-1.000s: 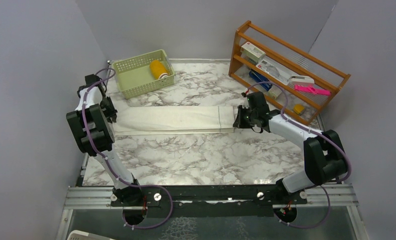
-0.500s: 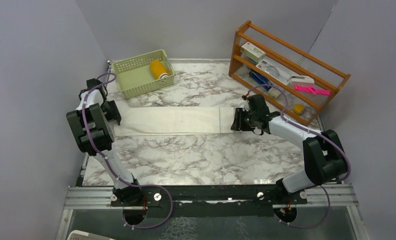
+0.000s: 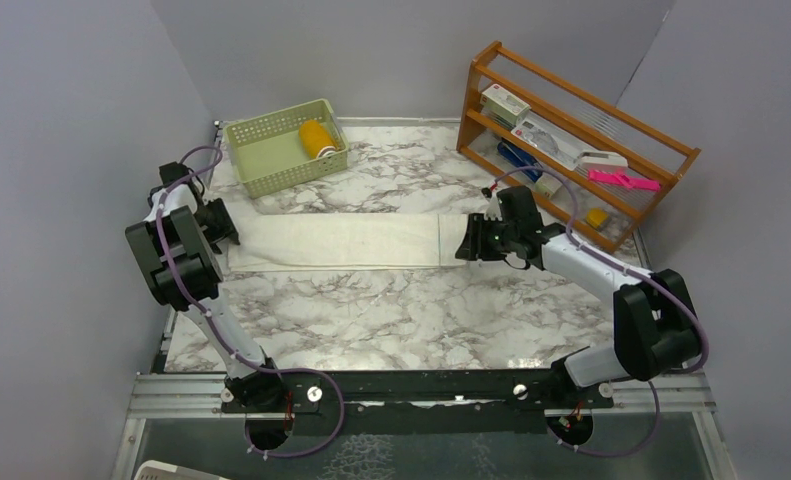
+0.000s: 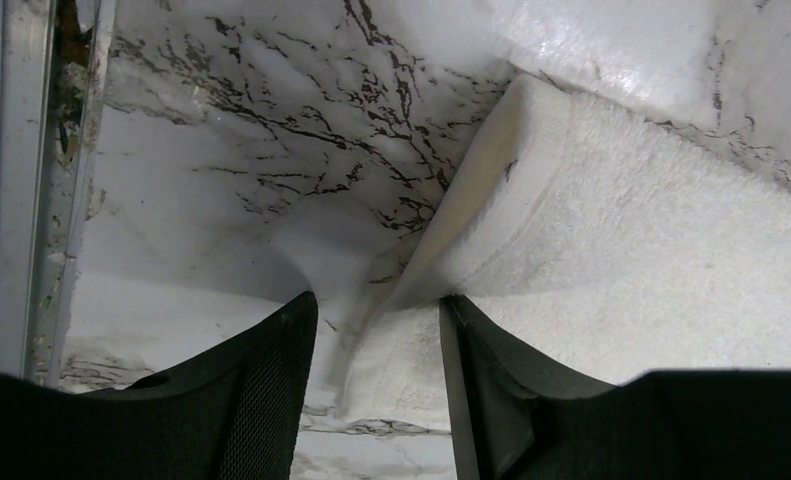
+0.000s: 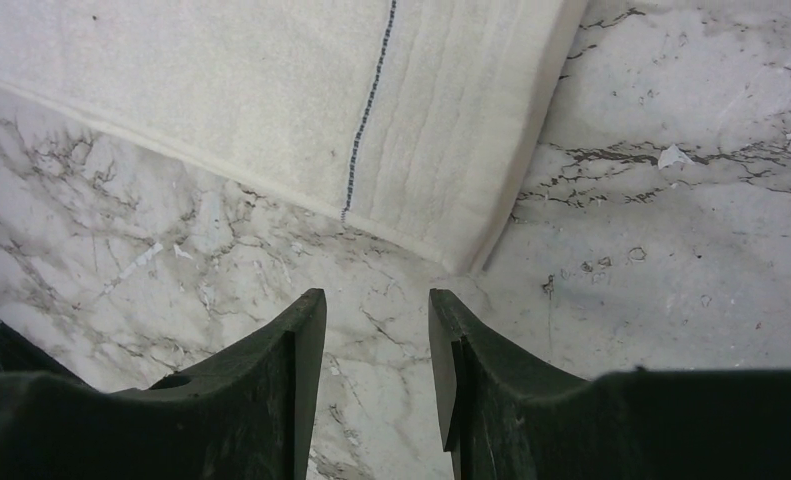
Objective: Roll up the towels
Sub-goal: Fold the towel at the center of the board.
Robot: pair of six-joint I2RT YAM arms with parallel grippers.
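Cream towel [image 3: 341,241] lying flat mid-frame; left hand [image 4: 378,305], right hand [image 5: 376,297] parted, gripping nothing; uneven pinching risking crooked roll.

Nothing here can be read: no text, number or brand. The boxes [image 3: 504,103] on the rack [image 3: 591,96] carry some printing, but in the top view it is too small to make out. The towel [image 5: 221,80] shows only a dark stitched line near its end, and no letters.
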